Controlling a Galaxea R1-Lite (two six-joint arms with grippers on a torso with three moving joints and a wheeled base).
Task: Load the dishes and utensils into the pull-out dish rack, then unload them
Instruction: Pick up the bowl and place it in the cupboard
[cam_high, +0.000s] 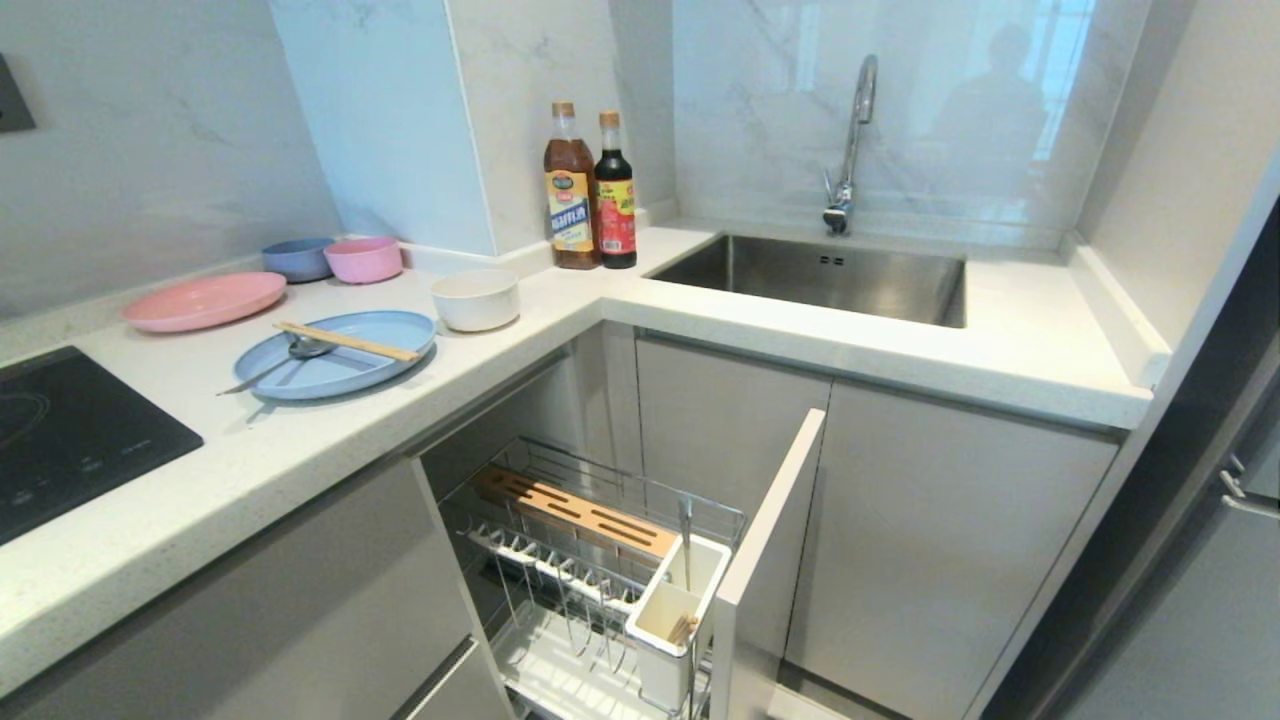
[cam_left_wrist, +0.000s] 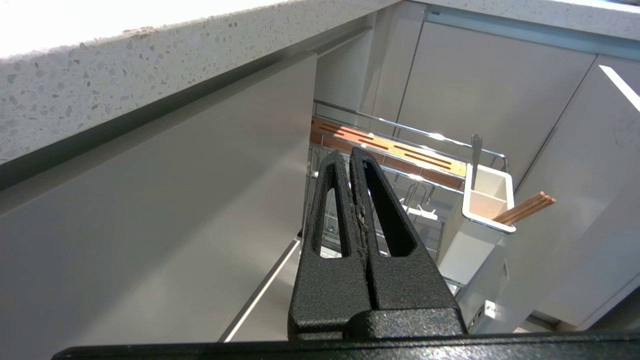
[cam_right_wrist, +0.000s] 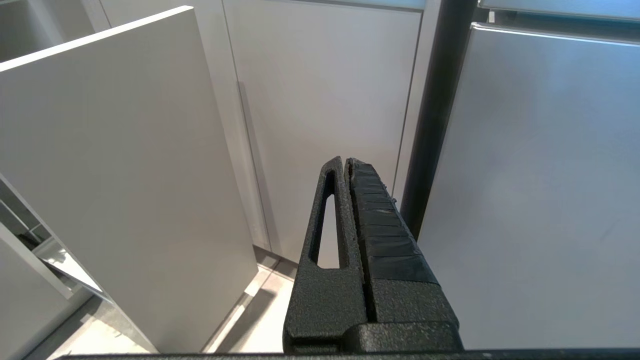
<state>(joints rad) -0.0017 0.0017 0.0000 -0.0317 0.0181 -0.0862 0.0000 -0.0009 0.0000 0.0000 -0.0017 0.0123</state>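
On the counter lies the light-blue plate (cam_high: 365, 373), with wooden chopsticks (cam_high: 345, 341) and a silver spoon (cam_high: 290, 355) resting across it. The cream-white bowl (cam_high: 476, 298) stands just to the right of it. Below the counter the pull-out dish rack (cam_high: 560, 590) is drawn out. Its white caddy (cam_high: 678, 600) (cam_left_wrist: 480, 230) holds a metal handle (cam_left_wrist: 475, 150) and another pair of chopsticks (cam_left_wrist: 525, 207). Neither arm shows in the head view. My left gripper (cam_left_wrist: 350, 152) is shut and empty, low beside the cabinet front and pointing toward the rack. My right gripper (cam_right_wrist: 345, 161) is shut and empty before the cabinet doors.
A pink plate (cam_high: 203, 300) and small blue (cam_high: 297, 259) and pink (cam_high: 363, 259) bowls sit at the counter's back left. Two sauce bottles (cam_high: 590, 195) stand in the corner, by the sink (cam_high: 830, 275) and faucet (cam_high: 852, 150). A black hob (cam_high: 60, 440) is at left. The rack's front panel (cam_high: 770, 540) juts out.
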